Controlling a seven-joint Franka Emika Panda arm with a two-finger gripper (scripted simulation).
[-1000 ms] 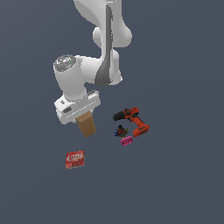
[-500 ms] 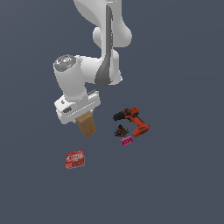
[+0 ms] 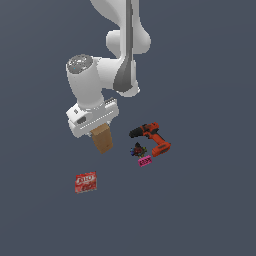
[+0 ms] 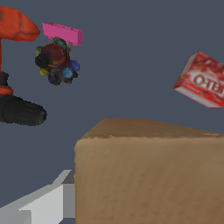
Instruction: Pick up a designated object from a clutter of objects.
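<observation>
The tan rectangular block (image 3: pixel 103 140) hangs upright under my white gripper (image 3: pixel 100 133), whose jaws are shut on its top part. In the wrist view the block (image 4: pixel 148 175) fills the near field, with one grey finger (image 4: pixel 48 203) against its side. The other finger is hidden behind the block. The rest of the clutter lies apart from the block on the dark floor.
An orange-and-black drill (image 3: pixel 151 137) lies toward the exterior view's right, with a tiny dark multicoloured piece (image 3: pixel 137 149) and a pink tag (image 3: pixel 145 161) beside it. A flat red packet (image 3: pixel 86 182) lies below-left. The wrist view shows the packet (image 4: pixel 202 79), tag (image 4: pixel 63 33), piece (image 4: pixel 56 63) and drill (image 4: pixel 13 65).
</observation>
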